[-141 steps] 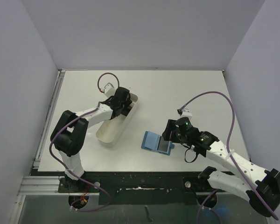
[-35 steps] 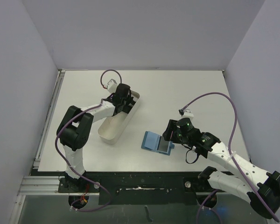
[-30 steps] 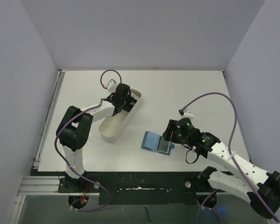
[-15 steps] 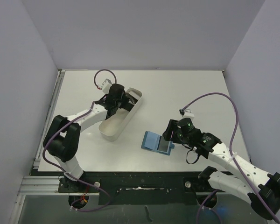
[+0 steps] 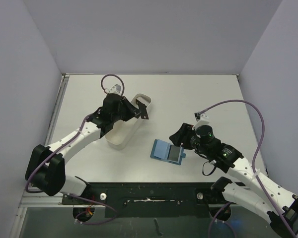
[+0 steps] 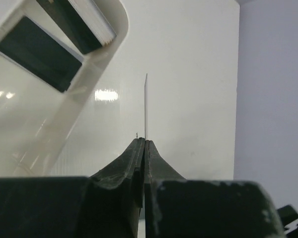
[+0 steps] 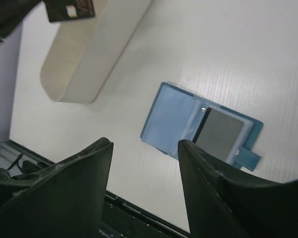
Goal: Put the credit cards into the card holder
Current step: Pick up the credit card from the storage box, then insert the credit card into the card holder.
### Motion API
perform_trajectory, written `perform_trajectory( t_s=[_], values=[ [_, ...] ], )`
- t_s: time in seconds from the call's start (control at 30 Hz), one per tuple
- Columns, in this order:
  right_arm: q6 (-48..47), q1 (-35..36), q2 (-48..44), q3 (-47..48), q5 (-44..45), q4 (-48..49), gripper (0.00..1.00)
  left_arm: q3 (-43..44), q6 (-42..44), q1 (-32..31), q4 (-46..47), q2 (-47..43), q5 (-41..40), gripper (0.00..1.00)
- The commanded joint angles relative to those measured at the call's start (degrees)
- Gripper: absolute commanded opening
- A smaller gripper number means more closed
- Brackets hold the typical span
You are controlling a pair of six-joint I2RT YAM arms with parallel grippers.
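Lilac walls [image 5: 139, 34] are enclosing a white table [image 5: 188, 94]; a metal rail [image 5: 52, 126] is running along its left edge.

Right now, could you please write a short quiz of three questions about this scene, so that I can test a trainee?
1. True or false: the left gripper is shut on a credit card, which it holds by one edge.
2. Choose one. The card holder lies on the table:
A) closed
B) open, with a grey card in it
C) upside down
3. Is the right gripper open or shut?

Key: 1 true; 2 B; 3 open, and it holds nothing.
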Motion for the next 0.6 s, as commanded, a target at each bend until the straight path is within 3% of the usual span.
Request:
perform_trajectory(
  t_s=[0.0, 0.27, 0.37, 0.57],
  values=[
    [2.56, 0.27, -2.69, -0.31, -4.44, 10.27, 0.55, -5.31, 6.14, -0.33, 6.42, -3.9, 15.23, 0.0],
    [8.26, 0.27, -5.76, -3.68, -5.92, 19.95, 0.41, -12.48, 2.86, -0.44, 19.46, -7.18, 35.11, 0.0],
    [9.59, 0.24, -4.82, -4.48, -7.59, 22.63, 0.4, -13.42, 1.74, -0.61, 21.62, -7.19, 39.65, 0.0],
    [11.22, 0.27, -3.22, -6.02, -9.82, 26.41, 0.44, -18.76, -6.96, -1.17, 35.4, -6.8, 47.92, 0.0]
  ],
)
